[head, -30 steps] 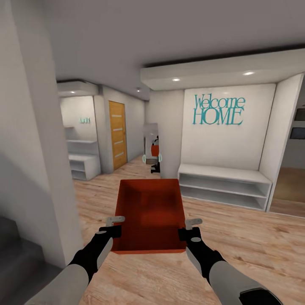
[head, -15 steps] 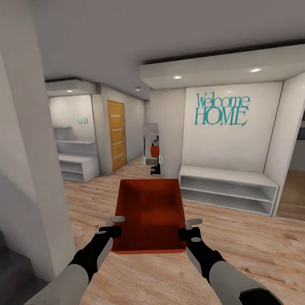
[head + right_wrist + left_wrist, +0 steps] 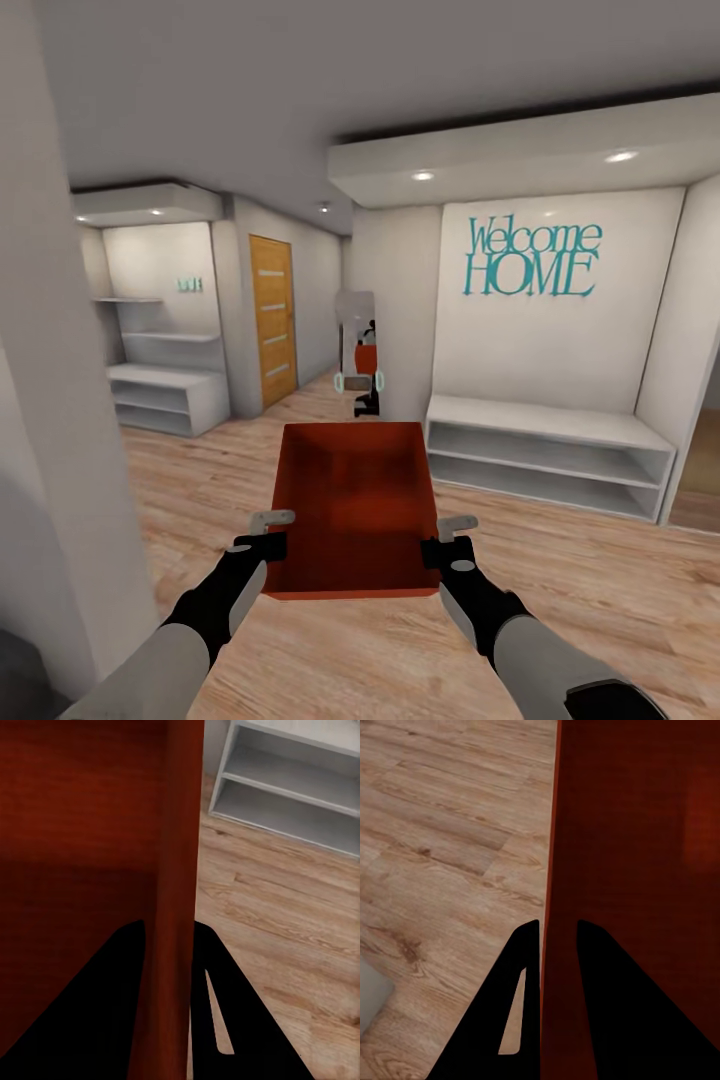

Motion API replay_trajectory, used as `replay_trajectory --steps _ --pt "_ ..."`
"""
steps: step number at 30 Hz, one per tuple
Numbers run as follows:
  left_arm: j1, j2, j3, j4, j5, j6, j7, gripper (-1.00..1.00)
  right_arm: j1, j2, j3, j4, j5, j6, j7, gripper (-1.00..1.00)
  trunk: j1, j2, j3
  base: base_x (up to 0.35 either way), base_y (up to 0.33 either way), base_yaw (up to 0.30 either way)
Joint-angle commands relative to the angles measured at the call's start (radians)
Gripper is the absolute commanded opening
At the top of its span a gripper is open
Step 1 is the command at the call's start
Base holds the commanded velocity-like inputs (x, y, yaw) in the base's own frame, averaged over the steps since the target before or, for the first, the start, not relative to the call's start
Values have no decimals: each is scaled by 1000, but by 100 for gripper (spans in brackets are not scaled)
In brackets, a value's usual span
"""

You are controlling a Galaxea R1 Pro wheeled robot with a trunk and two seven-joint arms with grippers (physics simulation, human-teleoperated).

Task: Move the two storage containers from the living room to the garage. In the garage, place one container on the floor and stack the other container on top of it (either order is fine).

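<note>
I hold one red-orange open-top storage container [image 3: 352,500] level in front of me, over light wood planks. My left gripper [image 3: 270,535] is shut on its left wall near the front corner. In the left wrist view the dark fingers [image 3: 521,967] straddle that wall [image 3: 622,832]. My right gripper [image 3: 445,540] is shut on the right wall; the right wrist view shows its fingers [image 3: 217,982] on either side of the wall [image 3: 176,832]. The container looks empty. The garage is out of view.
A white wall corner [image 3: 60,450] stands close on my left. Ahead are a mirror [image 3: 358,345] on a pillar, an orange door [image 3: 272,320] and a white shelf unit [image 3: 165,395]. A low white bench shelf [image 3: 545,455] sits under a teal "Welcome HOME" sign [image 3: 533,260].
The whole view has shifted as I travel: the left wall corner slides off to the left and the bench shelf drifts right. Container and both grips are unchanged.
</note>
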Motion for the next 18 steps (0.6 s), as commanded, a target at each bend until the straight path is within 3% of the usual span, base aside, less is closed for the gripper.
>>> replay_trajectory --steps 1,18 --pt "-1 2 20 -5 -17 -15 15 -100 0 -7 -5 3 0 0 -8 -100 1 -1 -1 323 0 0" --pt "-1 2 20 -5 -17 -15 15 -100 0 -7 -5 3 0 0 -8 -100 1 -1 -1 323 0 0"
